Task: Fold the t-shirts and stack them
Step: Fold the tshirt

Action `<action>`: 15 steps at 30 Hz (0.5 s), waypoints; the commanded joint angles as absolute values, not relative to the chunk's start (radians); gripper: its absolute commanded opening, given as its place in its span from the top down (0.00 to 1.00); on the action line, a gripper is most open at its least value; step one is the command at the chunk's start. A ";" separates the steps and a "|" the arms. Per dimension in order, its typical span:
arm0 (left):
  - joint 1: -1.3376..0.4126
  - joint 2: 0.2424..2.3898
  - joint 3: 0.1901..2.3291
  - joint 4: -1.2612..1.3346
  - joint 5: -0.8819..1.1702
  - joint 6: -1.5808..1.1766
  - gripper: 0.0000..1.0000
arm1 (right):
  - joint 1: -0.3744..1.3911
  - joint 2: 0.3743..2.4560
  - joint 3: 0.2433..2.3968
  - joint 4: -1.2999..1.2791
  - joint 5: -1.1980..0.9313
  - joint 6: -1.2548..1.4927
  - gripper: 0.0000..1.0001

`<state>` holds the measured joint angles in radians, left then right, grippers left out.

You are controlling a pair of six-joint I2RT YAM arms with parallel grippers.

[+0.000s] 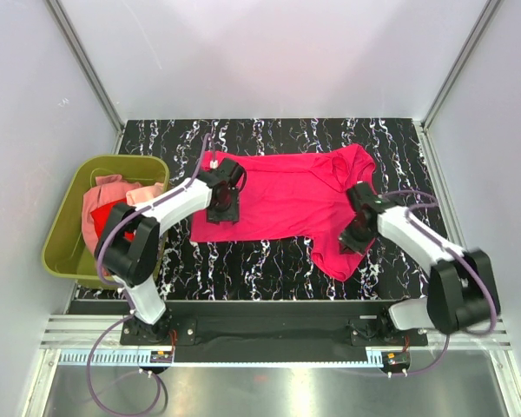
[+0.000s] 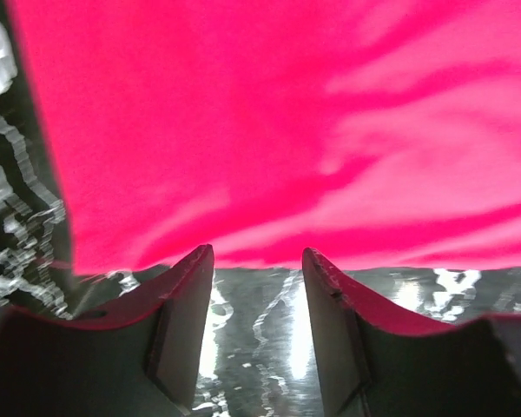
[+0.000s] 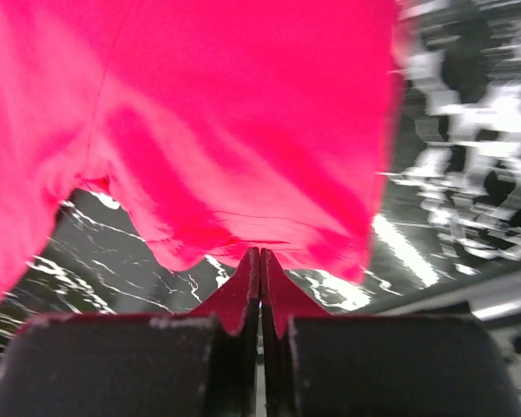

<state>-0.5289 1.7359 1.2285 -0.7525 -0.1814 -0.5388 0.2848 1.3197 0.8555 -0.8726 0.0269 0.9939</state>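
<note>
A bright magenta-pink t-shirt (image 1: 286,195) lies spread on the black marbled table (image 1: 260,269), its lower sleeve pulled toward the front right. My left gripper (image 1: 223,210) is open over the shirt's left end. In the left wrist view the gripper (image 2: 258,256) has its tips at the cloth's (image 2: 286,130) edge, with bare table between the fingers. My right gripper (image 1: 356,236) is shut on the edge of the lower sleeve. In the right wrist view the gripper (image 3: 260,254) pinches the hem of the cloth (image 3: 243,130). A red t-shirt (image 1: 126,224) and pale salmon-pink t-shirts (image 1: 100,204) lie in the tub.
An olive-green plastic tub (image 1: 65,243) stands at the table's left edge beside the left arm. White walls with metal posts enclose the table on three sides. The arm bases and a metal rail (image 1: 269,334) line the near edge.
</note>
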 commanded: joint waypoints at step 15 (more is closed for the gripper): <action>-0.517 1.809 1.186 -0.767 -0.330 -0.564 0.51 | 0.529 1.420 0.750 -0.874 0.142 1.097 1.00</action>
<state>-0.5209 1.8076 1.2057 -0.7578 -0.2466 -0.5491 0.5117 1.4334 0.7403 -0.8093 0.0616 1.0580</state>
